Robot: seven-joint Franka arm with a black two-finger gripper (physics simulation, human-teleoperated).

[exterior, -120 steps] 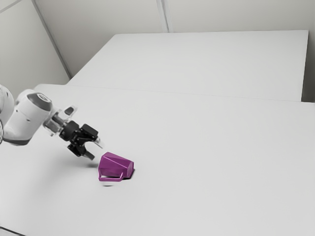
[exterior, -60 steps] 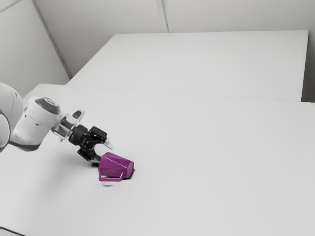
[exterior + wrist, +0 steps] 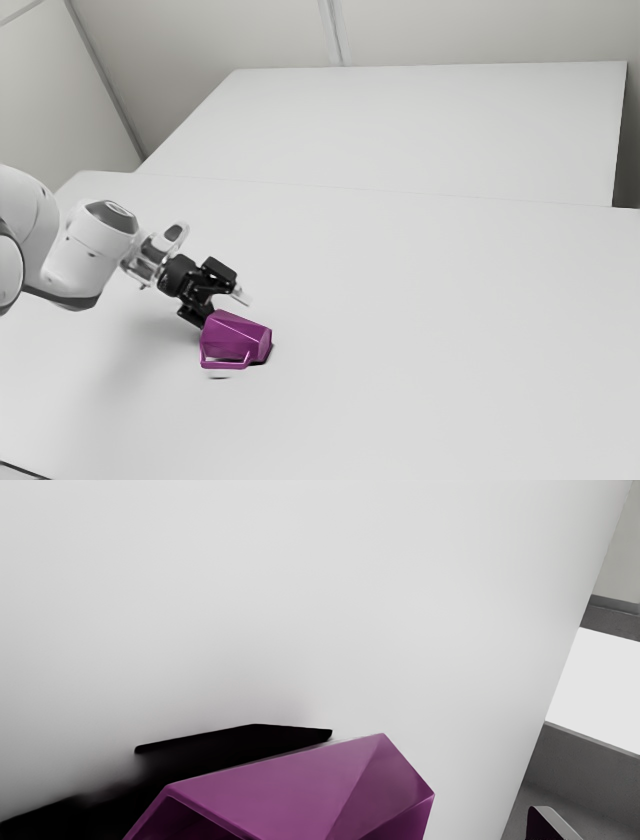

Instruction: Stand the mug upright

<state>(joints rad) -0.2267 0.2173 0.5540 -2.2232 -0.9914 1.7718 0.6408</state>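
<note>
Exterior view: purple mug (image 3: 236,338) is on its side on the white table (image 3: 430,330), in the half toward the exterior view's left, well in from the far edge. Mouth faces the gripper (image 3: 226,307), base points toward the exterior view's right, handle (image 3: 225,366) is on the camera side. Not upright, so the task isn't met here. We judge the step in hand as lining up a grip at the mouth end. Next move, as we see it: get the mug's wall properly between the fingers, close, then lift and turn it so the base goes down. Slipping off the slanted facets looks like the main risk.

Arm (image 3: 88,250) comes in from the exterior view's left, hand low and slanting down toward the mug. Gripper is spread wide, nothing clamped; one finger is above the mug, the other goes out of sight behind the mouth end, can't tell if it touches.

Wrist view: mug's faceted side and part of its open mouth are close to the hand, dark shadow (image 3: 225,752) beside it on the table. One fingertip (image 3: 552,825) stands apart from the mug, agreeing with a wide gripper.
</note>
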